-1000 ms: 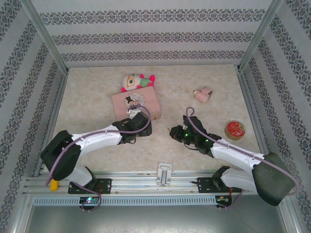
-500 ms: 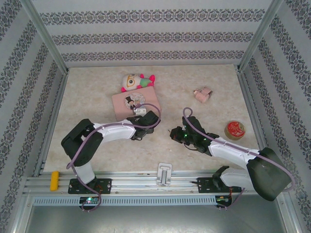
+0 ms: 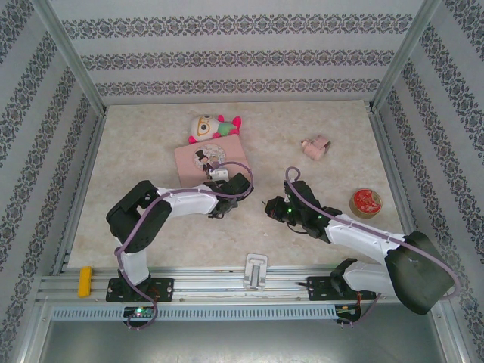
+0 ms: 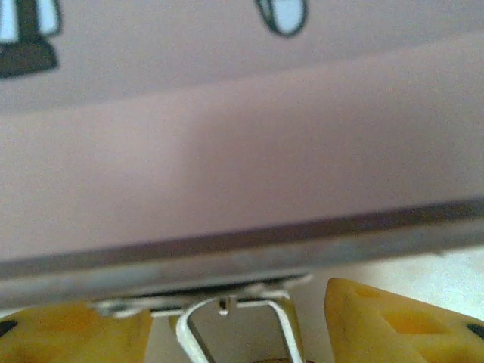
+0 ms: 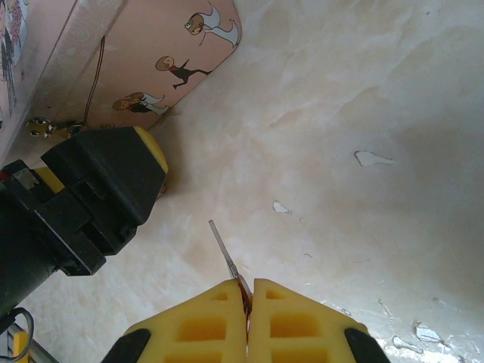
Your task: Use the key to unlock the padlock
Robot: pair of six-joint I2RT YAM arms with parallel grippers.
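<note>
**Left fingers brought astride the padlock**

The tiny brass-coloured padlock [image 4: 284, 329] with a thin silver shackle is seen between the spread yellow fingers of the left gripper [image 4: 238, 325], touched by neither. The pink tin box [image 4: 227, 151] lies just beyond their tips. Since a second ago the left elbow has been swung inward and the gripper shifted along the box front. The thin silver key [image 5: 224, 249] is clamped between the closed fingers of the right gripper [image 5: 248, 299], barely moved.

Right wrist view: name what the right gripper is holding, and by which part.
The right gripper is shut on the key. It pinches the key's near end between its fingertips, and the thin blade sticks out ahead of them, free.
</note>
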